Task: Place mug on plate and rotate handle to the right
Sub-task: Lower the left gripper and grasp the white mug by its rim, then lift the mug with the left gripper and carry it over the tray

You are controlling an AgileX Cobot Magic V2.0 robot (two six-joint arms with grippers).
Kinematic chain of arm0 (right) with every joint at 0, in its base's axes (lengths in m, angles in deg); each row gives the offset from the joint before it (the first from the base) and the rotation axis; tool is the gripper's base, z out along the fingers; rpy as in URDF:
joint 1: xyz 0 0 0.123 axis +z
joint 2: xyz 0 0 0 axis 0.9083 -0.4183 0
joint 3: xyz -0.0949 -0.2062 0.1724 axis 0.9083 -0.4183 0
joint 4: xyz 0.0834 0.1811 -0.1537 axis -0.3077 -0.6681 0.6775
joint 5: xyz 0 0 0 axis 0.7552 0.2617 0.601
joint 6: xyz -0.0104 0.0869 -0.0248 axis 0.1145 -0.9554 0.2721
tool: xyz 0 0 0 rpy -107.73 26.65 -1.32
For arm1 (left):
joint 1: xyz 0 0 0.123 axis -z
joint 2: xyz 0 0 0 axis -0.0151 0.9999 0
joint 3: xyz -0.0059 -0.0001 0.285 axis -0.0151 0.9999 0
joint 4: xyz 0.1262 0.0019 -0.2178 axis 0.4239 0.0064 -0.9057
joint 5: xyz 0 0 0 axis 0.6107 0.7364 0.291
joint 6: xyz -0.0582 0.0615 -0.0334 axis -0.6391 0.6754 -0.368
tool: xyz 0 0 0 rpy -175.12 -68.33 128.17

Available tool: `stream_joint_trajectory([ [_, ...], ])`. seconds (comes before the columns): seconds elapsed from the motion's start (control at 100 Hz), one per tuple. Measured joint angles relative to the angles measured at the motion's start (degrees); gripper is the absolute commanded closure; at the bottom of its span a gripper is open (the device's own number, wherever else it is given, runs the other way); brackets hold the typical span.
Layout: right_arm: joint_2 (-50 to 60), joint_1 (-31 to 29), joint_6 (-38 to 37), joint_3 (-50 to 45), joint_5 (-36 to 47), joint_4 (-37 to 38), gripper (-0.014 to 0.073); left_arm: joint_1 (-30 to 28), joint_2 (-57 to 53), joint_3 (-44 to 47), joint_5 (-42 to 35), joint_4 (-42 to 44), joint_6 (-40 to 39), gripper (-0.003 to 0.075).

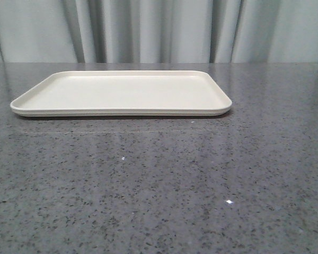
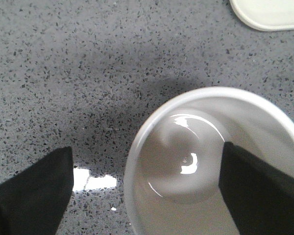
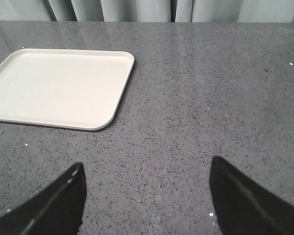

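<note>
The plate (image 1: 122, 92) lies empty on the far middle of the grey table. The mug (image 2: 196, 147) shows only in the left wrist view, seen from above: a white rim and an empty inside. Its handle and its printed face are hidden. My left gripper (image 2: 144, 147) is open and straddles the mug's wall, with one finger (image 2: 255, 191) inside the mug and the other (image 2: 34, 191) outside it, apart from the rim. A corner of the plate (image 2: 269, 14) shows beyond the mug. My right gripper (image 3: 146, 164) is open and empty over bare table, off to one side of the plate (image 3: 54, 85).
The speckled grey table (image 1: 159, 190) stretches in front of the plate. A grey curtain (image 1: 159, 29) hangs behind the table's far edge. Neither arm nor the mug appears in the front view.
</note>
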Motion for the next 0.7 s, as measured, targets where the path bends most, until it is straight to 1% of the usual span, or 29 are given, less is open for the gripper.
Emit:
stream_joint_trajectory([
  [0.07, 0.0, 0.0, 0.0, 0.0, 0.0, 0.0, 0.0061, 0.0, 0.8, 0.0, -0.1, 0.0, 0.0, 0.0222],
  [0.14, 0.0, 0.0, 0.0, 0.0, 0.0, 0.0, 0.0061, 0.0, 1.3, 0.0, -0.1, 0.0, 0.0, 0.0312],
  [0.19, 0.0, 0.0, 0.0, 0.0, 0.0, 0.0, 0.0061, 0.0, 1.4, 0.0, -0.1, 0.0, 0.0, 0.0392],
  [0.24, 0.0, 0.0, 0.0, 0.0, 0.0, 0.0, 0.0061, 0.0, 1.5, 0.0, -0.1, 0.0, 0.0, 0.0496],
  [0.26, 0.0, 0.0, 0.0, 0.0, 0.0, 0.0, 0.0061, 0.0, 1.5, 0.0, -0.1, 0.0, 0.0, 0.0524],
  [0.31, 0.0, 0.0, 0.0, 0.0, 0.0, 0.0, 0.0061, 0.0, 1.5, 0.0, -0.2, 0.0, 0.0, 0.0633],
  [0.37, 0.0, 0.0, 0.0, 0.0, 0.0, 0.0, 0.0061, 0.0, 1.5, 0.0, -0.2, 0.0, 0.0, 0.0737],
  [0.6, 0.0, 0.0, -0.1, 0.0, 0.0, 0.0, 0.0061, 0.0, 1.5, 0.0, -0.3, 0.1, 0.0, 0.074],
  [0.7, 0.0, 0.0, -0.1, 0.0, 0.0, 0.0, 0.0061, 0.0, 1.6, -1.5, 1.0, 0.1, 0.0, 0.074],
])
